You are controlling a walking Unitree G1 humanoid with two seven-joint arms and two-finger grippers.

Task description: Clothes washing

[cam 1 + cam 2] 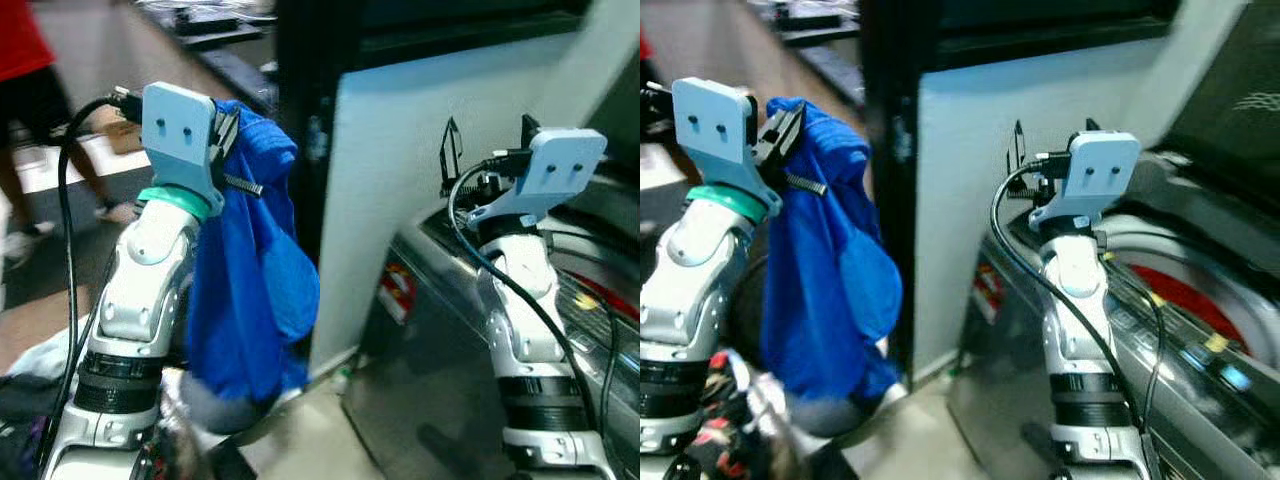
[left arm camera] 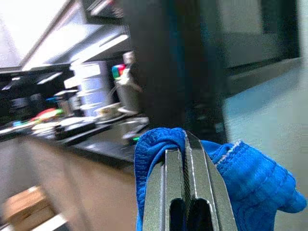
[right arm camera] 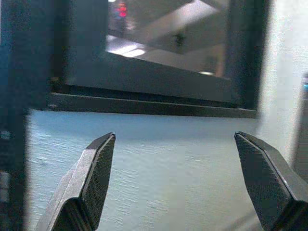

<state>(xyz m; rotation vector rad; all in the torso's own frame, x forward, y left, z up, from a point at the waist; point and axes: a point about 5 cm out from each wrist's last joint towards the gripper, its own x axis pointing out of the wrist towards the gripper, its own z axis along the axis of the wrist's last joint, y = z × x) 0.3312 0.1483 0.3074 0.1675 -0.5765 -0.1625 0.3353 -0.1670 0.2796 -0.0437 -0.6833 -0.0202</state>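
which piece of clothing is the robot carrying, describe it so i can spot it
Start at the washing machine on the robot's right, then cross the pale wall panel to the raised left arm. Pinched in the left gripper hangs a blue garment, draping down beside the arm. Its bright blue sets it apart from the dark clothes lower down.

A bright blue garment hangs in the air, pinched at its top edge between the closed fingers of the left pincer. It droops in loose, soft folds beside the raised left arm, its lower end well above the floor. The knit hem bunches around the finger tips. To the robot's right stands a top-loading washing machine, grey-sided, its round drum opening showing red inside, well apart from the cloth.
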